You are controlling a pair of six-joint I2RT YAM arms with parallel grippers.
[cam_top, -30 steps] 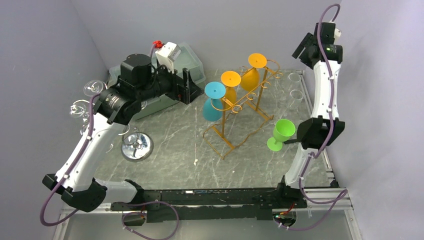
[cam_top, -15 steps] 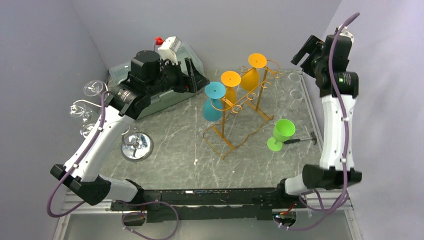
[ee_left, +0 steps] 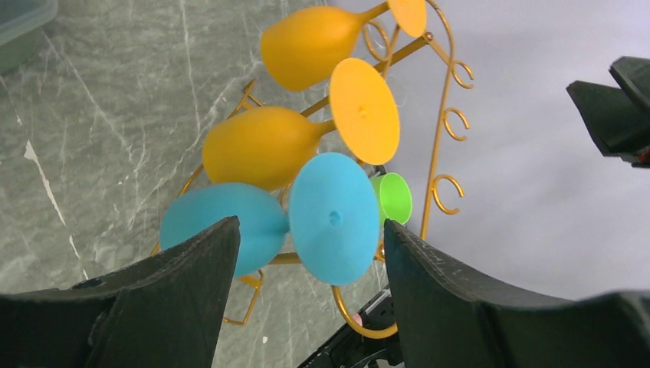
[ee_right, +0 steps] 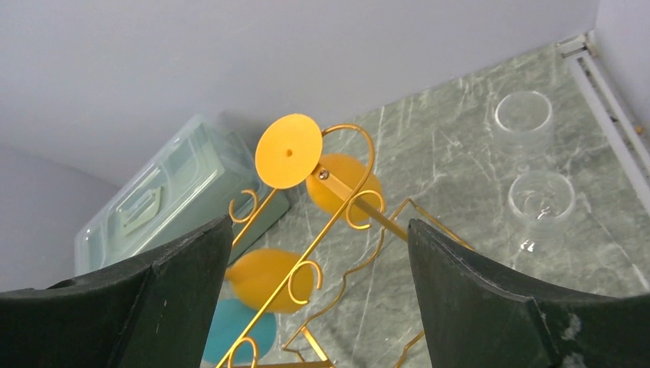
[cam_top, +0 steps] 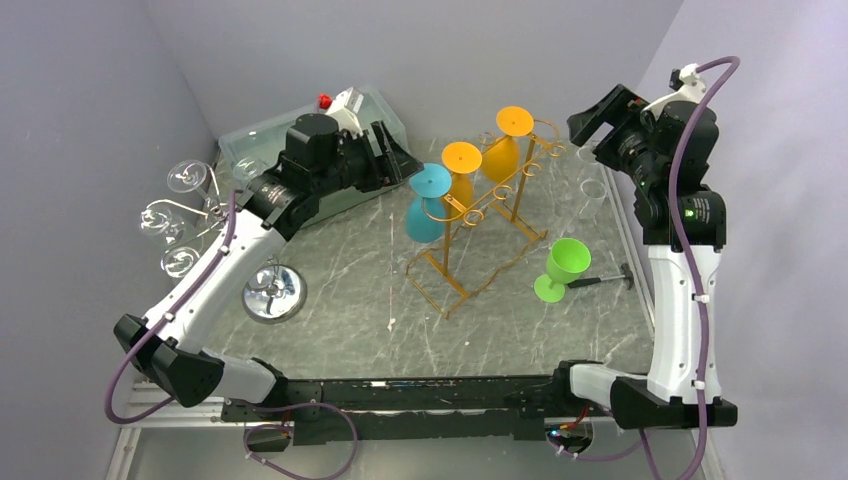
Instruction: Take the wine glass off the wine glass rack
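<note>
Blue wine glass [ee_left: 218, 230] is being held inverted at the wine glass rack's [cam_top: 444, 262] near end. Left gripper [cam_top: 398, 163] is being held wide open facing its foot; right gripper [cam_top: 592, 118] wide too. Risk: rack being dragged over if the stem snags; orange glass [ee_left: 260, 146] being bumped.

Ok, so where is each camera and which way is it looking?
Top external: above and behind the arms, looking down at the table and wine glass rack; both arms, left gripper, right gripper show.
Left wrist: on the left arm, facing the blue glass hanging there; its open fingers frame it.
Right wrist: on the right arm, looking down at the rack's far end and an orange glass; fingers at both sides.
Shared: all see the rack.
</note>
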